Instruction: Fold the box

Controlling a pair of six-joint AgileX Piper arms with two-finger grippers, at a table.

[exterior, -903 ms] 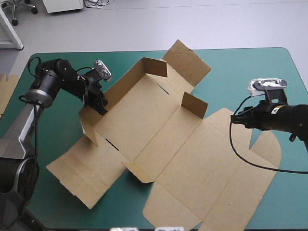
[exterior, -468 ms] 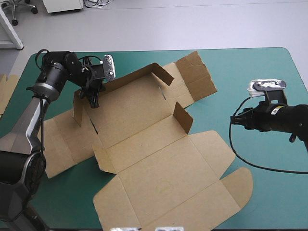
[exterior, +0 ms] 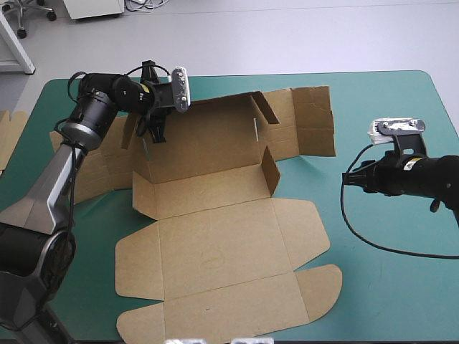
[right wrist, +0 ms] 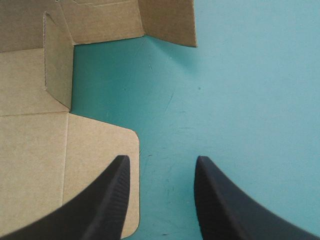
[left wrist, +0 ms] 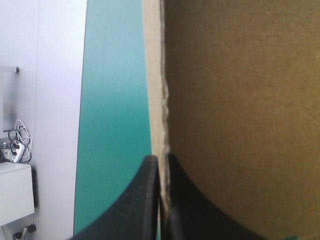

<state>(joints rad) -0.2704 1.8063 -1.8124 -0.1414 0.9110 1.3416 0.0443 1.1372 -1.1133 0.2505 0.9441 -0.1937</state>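
A strip of spare board (exterior: 6, 136) lies at the left edge of the table (exterior: 387, 100) with its teal-green cover. The left gripper (exterior: 152, 135), black fingers pressed together, pinches a raised wall at the far left corner of the brown box (exterior: 215, 244). The box sprawls across the table's left and middle, with its lid flat toward the near edge. At right, the right gripper (right wrist: 160, 162) hovers, fingers spread, over bare cover just beside a rounded corner of the lid.

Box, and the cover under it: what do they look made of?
The box looks like plain brown board, matte and unprinted, with scored fold lines; the edge pinched in the left gripper shows a rough, fibrous cut. The teal-green cover looks smooth and faintly scuffed, perhaps a rubbery mat.
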